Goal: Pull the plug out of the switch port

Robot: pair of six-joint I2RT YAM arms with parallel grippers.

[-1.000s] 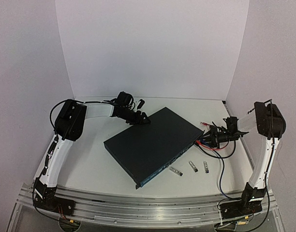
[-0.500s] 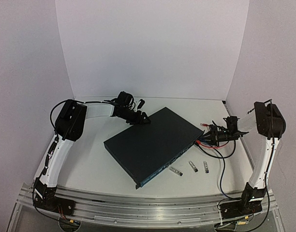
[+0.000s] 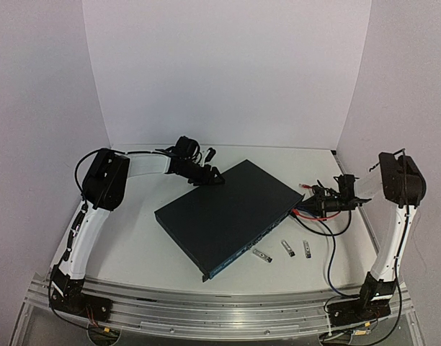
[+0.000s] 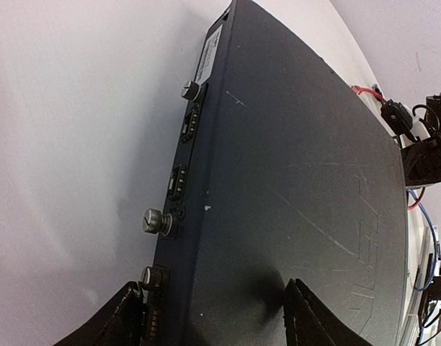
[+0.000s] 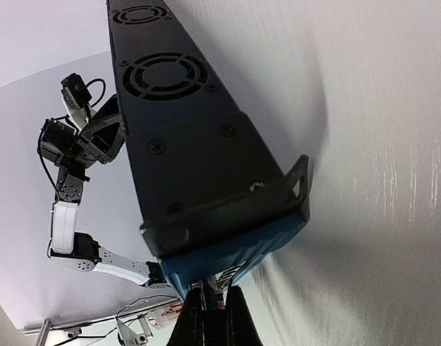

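Switch [image 3: 228, 216] is lying diagonally mid-worktop, plug [image 3: 297, 213] sitting in its port nearest the worktop's right edge. Right gripper [image 5: 214, 311] is just now pinching plug; left gripper [image 4: 213, 317] is open around switch's edge. Pull looks nearly ready.

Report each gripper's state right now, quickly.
Left gripper: jaws open around the back edge of the large flat dark blue-black metal switch.
Right gripper: jaws shut on the small red plug at the switch's blue port face.

Dark flat switch [image 3: 224, 215], diagonal; red plug [image 3: 298, 213] in port.
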